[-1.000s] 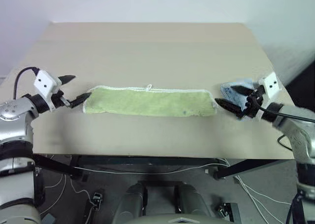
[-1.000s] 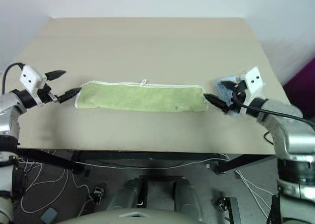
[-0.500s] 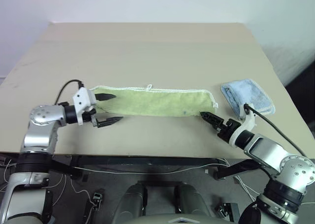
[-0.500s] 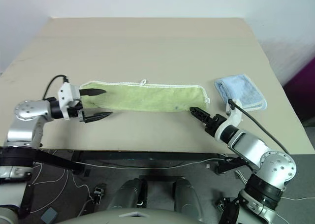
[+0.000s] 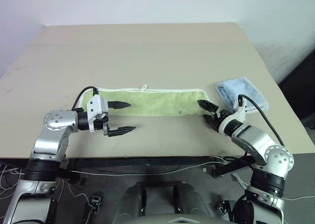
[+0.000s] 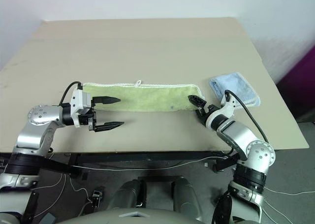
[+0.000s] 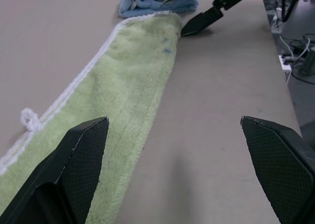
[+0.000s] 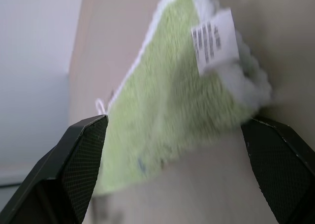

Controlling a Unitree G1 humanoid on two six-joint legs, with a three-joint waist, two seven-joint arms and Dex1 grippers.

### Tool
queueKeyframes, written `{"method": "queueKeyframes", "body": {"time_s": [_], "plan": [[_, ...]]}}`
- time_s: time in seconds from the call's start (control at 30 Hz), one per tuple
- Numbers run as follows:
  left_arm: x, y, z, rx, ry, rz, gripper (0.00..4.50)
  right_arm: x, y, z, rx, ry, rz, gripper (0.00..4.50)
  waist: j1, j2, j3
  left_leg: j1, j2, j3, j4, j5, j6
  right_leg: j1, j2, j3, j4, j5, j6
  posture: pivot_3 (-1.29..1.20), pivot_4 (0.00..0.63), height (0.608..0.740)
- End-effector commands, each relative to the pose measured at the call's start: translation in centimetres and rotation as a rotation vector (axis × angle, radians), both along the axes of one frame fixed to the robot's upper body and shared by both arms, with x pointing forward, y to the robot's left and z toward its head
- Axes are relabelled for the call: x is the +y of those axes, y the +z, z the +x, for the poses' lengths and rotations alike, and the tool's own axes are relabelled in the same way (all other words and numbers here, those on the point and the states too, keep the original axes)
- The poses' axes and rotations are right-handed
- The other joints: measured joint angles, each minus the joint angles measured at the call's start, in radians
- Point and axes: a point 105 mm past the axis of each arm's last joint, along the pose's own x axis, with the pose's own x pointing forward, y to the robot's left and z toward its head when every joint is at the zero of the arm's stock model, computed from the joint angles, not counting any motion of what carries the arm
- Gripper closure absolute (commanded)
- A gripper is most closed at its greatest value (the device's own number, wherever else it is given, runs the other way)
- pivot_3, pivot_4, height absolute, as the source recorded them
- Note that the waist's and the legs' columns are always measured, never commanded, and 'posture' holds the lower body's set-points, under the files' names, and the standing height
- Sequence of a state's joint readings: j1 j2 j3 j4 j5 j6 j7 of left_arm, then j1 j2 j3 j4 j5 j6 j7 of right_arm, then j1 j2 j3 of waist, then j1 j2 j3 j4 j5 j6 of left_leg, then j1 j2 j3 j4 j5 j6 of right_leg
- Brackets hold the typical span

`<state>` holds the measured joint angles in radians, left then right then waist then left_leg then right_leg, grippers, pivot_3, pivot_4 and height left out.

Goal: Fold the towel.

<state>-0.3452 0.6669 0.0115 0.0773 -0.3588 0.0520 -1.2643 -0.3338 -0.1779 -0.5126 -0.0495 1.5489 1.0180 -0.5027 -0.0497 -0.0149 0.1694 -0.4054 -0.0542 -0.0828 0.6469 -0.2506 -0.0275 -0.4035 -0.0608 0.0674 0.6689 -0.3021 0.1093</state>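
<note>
Towel point(image 5: 152, 102) folded into strip, lying left-right

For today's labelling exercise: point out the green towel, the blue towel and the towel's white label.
green towel point(image 5: 157, 102), left eye view, middle of cloth
blue towel point(image 5: 246, 88), left eye view, top surface
white label point(image 8: 212, 41), right wrist view, printed face
</note>
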Motion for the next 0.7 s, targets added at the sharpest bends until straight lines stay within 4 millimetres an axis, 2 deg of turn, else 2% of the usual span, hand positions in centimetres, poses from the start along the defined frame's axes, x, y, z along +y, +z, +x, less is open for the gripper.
{"method": "queueKeyframes", "body": {"time_s": [0.03,0.07,0.17,0.47,0.5,0.53,0.57,0.6,0.7], "plan": [[-0.4,0.5,-0.5,-0.024,-0.020,-0.005,0.00,-1.1,-1.0,1.1,0.044,-0.084,-0.011,0.01,0.002,0.000,0.000,0.000,0.000,0.000,0.000,0.000,0.000,0.000,0.000,0.000,0.000,0.000,0.000,0.00,0.150,0.740],[-0.4,0.5,-0.5,-0.023,-0.021,-0.005,0.00,-1.1,-1.0,1.3,0.047,-0.095,-0.011,0.01,0.003,0.000,0.000,0.001,0.000,0.000,0.000,0.000,0.000,0.001,0.000,0.000,0.000,0.000,0.000,0.00,0.150,0.740],[-0.4,0.5,-0.6,-0.022,-0.020,-0.004,0.00,-1.2,-1.1,1.3,0.054,-0.119,-0.004,0.59,0.005,0.000,0.000,0.001,0.000,0.000,0.000,0.000,0.000,0.001,0.000,0.000,0.000,0.000,0.000,0.00,0.150,0.740],[-0.4,0.1,-0.6,-0.024,-0.014,0.002,0.00,-2.7,-0.4,1.0,0.026,-0.197,0.011,3.71,0.007,0.000,0.000,-0.001,-0.001,0.000,0.000,0.000,0.000,0.000,-0.001,0.000,-0.001,0.000,0.000,0.00,0.150,0.740],[-0.4,0.1,-0.5,-0.026,-0.015,0.003,0.00,-3.4,0.2,0.9,0.004,-0.221,0.013,3.71,0.008,0.000,0.000,-0.001,-0.001,0.000,0.000,0.000,0.000,0.000,-0.001,0.000,-0.001,0.000,0.000,0.00,0.150,0.740],[-0.4,0.1,-0.5,-0.027,-0.014,0.003,0.00,-4.1,0.8,0.8,-0.021,-0.239,0.015,4.11,0.010,0.000,0.000,-0.001,-0.001,0.000,0.000,0.000,0.000,0.000,-0.001,0.000,-0.001,0.000,0.000,0.00,0.150,0.740],[-0.4,0.1,-0.4,-0.028,-0.014,0.003,0.00,-4.6,1.5,0.7,-0.047,-0.247,0.014,4.20,0.012,0.000,0.000,-0.001,-0.001,0.000,0.000,0.000,0.000,0.000,-0.002,0.000,-0.001,0.000,0.000,0.00,0.150,0.740],[-0.4,0.1,-0.4,-0.029,-0.013,0.004,0.00,-5.0,2.2,0.5,-0.073,-0.250,0.005,4.48,0.014,0.000,0.000,-0.001,-0.001,0.000,0.000,0.000,0.000,0.000,-0.002,0.000,-0.001,0.000,0.000,0.00,0.150,0.740],[-0.3,0.0,-0.3,-0.030,-0.010,0.005,0.00,-6.1,4.0,0.2,-0.134,-0.245,-0.062,4.48,0.015,0.001,0.000,-0.002,-0.001,0.000,0.000,0.000,0.000,0.000,-0.002,0.000,-0.002,0.000,0.000,0.00,0.150,0.740]]}}
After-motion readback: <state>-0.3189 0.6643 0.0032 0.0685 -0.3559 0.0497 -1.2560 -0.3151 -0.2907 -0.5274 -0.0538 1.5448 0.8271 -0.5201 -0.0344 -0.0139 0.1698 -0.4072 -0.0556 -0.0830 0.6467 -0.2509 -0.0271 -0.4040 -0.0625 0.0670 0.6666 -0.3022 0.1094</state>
